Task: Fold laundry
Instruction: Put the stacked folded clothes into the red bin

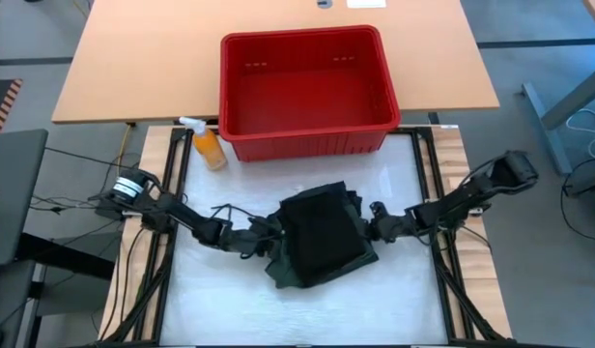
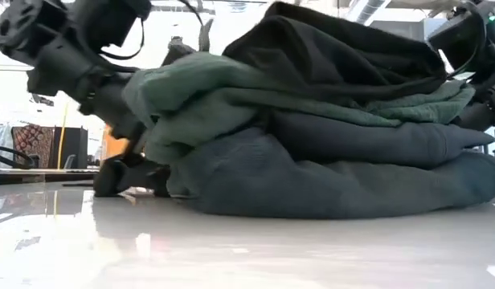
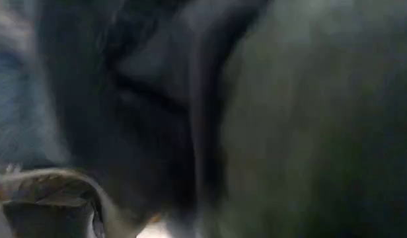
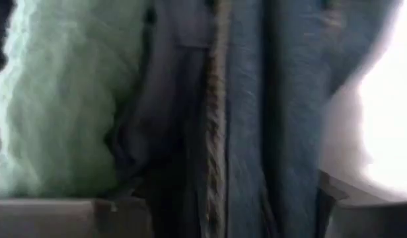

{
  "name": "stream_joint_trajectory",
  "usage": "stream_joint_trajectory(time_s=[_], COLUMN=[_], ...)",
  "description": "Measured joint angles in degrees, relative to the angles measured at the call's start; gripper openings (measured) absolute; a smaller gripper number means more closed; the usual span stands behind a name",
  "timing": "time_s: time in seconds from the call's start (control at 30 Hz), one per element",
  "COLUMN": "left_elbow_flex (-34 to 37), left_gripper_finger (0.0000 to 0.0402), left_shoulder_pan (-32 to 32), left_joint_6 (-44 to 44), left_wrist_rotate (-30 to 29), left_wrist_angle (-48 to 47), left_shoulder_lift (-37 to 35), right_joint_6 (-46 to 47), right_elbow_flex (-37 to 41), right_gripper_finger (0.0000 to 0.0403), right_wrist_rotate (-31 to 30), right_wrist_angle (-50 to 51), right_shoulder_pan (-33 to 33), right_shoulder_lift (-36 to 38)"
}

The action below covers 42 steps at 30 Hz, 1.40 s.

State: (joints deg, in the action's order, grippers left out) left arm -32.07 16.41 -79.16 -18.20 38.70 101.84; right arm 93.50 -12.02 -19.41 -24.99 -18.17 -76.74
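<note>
The laundry (image 1: 322, 240) is a stacked pile of black and dark green cloth, resting on the white table top (image 1: 230, 300) in its middle. In the low view the laundry (image 2: 312, 136) shows several layers, with green folds between darker ones. My left gripper (image 1: 264, 232) is low at the pile's left edge, open. My right gripper (image 1: 373, 224) is at the pile's right edge, open. In the right wrist view its two fingers (image 4: 45, 218) stand wide apart, with the layered cloth edges (image 4: 243, 119) filling the space between them. The left wrist view is blurred dark cloth (image 3: 289, 119). My left gripper comes at the pile's left edge (image 2: 171, 168) slanting down from the table's left; whether its fingers touch the cloth I cannot tell. My right gripper comes at the pile's right edge (image 4: 210, 165) slanting down from the table's right, fingers either side of several layers; touch cannot be told.
A red plastic basket (image 1: 307, 92) stands behind the pile at the far side. An orange spray bottle (image 1: 209, 147) lies at its left corner. Bare white table top lies in front of the pile, toward the near edge.
</note>
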Motion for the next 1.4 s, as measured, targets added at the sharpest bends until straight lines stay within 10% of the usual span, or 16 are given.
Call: stream_joint_trajectory(time_s=[0.33, 0.7, 1.4], left_elbow_flex=[-8.35, -8.79, -10.03], left_gripper_finger=[0.0314, 0.0118, 0.0116], left_shoulder_pan=[-4.24, -4.96, -14.34], left_joint_6=[6.74, 10.75, 24.70], left_wrist_rotate=[3.90, 4.35, 7.48], left_wrist_angle=[-3.68, -2.30, 2.11], left_shoulder_lift=[3.41, 1.82, -23.29], right_joint_6=[-11.67, -16.23, -38.46], right_elbow_flex=[-5.17, -5.88, -30.25], right_gripper_finger=[0.0069, 0.0066, 0.0066], right_wrist_rotate=[5.17, 4.85, 5.21], right_wrist_angle=[-6.35, -4.80, 16.05], right_shoulder_pan=[-0.31, 1.20, 12.11], right_shoulder_lift=[-7.95, -0.31, 17.36])
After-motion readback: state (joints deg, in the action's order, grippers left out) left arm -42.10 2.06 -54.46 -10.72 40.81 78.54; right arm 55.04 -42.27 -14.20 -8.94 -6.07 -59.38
